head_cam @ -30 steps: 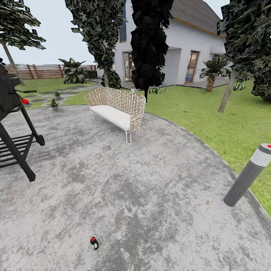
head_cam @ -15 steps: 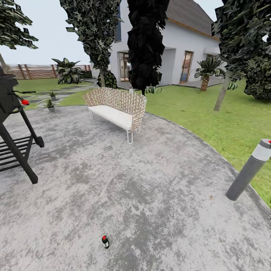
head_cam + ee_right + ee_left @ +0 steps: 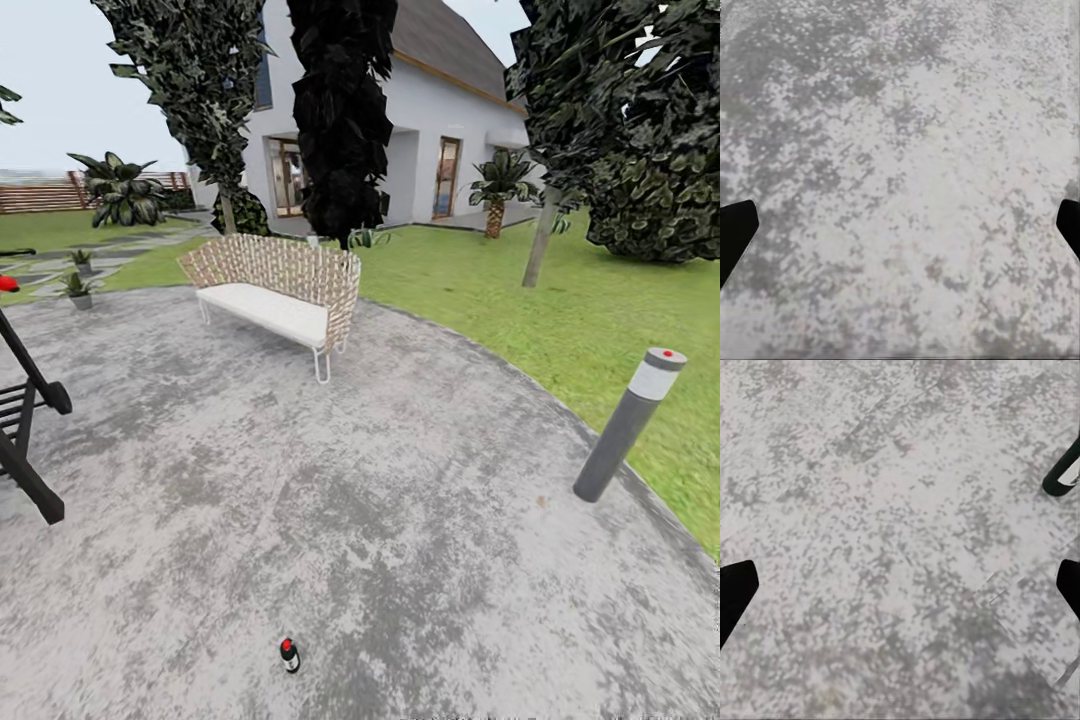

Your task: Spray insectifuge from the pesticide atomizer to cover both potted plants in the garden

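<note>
The pesticide atomizer [image 3: 289,655] stands on the round grey paved patch [image 3: 400,520], small and dark with a red part on top, low in the head view. Two potted plants [image 3: 78,288] [image 3: 82,260] sit far off at the paving's left edge by the stepping stones. In the left wrist view my left gripper [image 3: 902,589] is open, its black fingertips [image 3: 735,592] wide apart over bare paving. In the right wrist view my right gripper [image 3: 900,229] is open too, with only paving between its fingertips [image 3: 735,232].
A wicker bench [image 3: 275,290] stands at the paving's far edge. A grey post with a red-dotted top [image 3: 630,425] is at the right rim. A black grill stand [image 3: 25,430] sits at the left edge. Lawn [image 3: 560,330], trees, a broad-leaved plant [image 3: 120,190] and a house lie beyond.
The camera has swung right: bench, house and grill slid left in the picture, the grill partly out of frame. The atomizer still stands on the paving; no thing has moved.
</note>
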Motion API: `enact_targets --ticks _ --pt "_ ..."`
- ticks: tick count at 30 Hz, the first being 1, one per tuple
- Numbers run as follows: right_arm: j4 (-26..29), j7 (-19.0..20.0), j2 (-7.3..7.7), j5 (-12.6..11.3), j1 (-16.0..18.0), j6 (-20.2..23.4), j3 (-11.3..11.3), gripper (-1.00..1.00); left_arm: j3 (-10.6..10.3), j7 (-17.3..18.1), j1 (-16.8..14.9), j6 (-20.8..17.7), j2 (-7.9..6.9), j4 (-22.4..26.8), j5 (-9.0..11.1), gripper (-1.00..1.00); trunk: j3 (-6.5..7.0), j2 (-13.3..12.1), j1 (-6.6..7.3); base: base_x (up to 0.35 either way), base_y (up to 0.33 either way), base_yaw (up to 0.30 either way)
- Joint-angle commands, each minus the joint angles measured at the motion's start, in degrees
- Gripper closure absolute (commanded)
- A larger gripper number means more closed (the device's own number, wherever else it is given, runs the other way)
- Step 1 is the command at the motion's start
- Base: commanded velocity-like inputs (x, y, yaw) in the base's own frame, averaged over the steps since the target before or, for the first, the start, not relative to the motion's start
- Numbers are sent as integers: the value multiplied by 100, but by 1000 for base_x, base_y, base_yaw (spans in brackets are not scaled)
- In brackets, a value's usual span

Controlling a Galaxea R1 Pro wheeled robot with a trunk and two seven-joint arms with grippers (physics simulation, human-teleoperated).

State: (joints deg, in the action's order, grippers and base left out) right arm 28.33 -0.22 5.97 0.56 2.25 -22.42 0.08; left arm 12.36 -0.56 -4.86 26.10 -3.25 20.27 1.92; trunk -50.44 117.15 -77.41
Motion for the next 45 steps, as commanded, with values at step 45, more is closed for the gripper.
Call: enact_targets --ticks 45 --pt "14 8 -17 -11 3 -17 -21 -100 -6 -6 -6 9 3 -6 22 -100 -5 2 1 0 311 -253"
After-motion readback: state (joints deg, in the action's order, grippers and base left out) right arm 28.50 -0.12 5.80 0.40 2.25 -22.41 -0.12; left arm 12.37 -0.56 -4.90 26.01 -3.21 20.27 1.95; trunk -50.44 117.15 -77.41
